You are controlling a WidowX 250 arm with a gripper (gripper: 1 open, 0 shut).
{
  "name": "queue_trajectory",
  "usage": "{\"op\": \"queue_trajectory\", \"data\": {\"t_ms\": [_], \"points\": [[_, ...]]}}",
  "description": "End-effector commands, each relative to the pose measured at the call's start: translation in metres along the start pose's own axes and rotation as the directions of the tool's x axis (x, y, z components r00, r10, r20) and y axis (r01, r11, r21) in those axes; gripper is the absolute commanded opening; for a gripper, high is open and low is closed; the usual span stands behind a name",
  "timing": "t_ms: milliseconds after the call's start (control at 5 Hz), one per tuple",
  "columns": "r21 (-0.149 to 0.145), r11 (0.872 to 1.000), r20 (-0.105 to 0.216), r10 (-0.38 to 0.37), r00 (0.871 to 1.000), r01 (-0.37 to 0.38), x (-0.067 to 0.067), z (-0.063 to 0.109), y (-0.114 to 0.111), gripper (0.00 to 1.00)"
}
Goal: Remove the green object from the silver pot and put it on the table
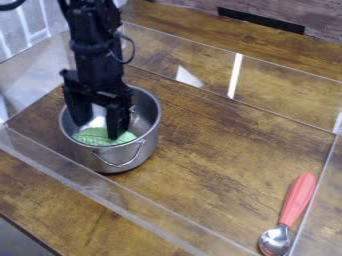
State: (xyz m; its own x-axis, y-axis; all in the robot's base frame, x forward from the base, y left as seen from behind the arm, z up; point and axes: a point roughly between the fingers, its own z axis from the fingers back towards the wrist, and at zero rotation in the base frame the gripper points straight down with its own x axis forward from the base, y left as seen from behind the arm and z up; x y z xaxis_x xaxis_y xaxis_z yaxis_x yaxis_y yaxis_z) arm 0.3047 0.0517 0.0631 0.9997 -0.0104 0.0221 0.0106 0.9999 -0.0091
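The silver pot (134, 150) stands on the left part of the dark wood table (227, 140). Inside it lies the green object (92, 135), light green and partly hidden behind my black fingers. My gripper (99, 122) points straight down into the pot, jaws open, one finger on each side of the green object. Whether the fingertips touch it cannot be made out.
Clear acrylic walls (241, 75) border the tabletop on all sides. A spoon with a red handle (295, 204) lies at the front right corner.
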Motion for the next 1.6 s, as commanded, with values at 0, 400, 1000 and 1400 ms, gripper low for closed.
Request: {"op": "queue_trajectory", "data": {"t_ms": [0,400,1000,1400], "points": [[0.003,1.000,0.047,-0.004,0.999,0.004,0.002,-0.004,0.004,1.00],[0.001,0.999,0.073,-0.054,0.996,0.054,0.009,-0.021,-0.006,1.00],[-0.005,0.997,0.043,-0.077,0.996,0.077,0.016,-0.033,-0.031,1.00],[-0.031,0.999,0.016,-0.031,0.999,0.032,0.020,-0.027,-0.024,1.00]]}}
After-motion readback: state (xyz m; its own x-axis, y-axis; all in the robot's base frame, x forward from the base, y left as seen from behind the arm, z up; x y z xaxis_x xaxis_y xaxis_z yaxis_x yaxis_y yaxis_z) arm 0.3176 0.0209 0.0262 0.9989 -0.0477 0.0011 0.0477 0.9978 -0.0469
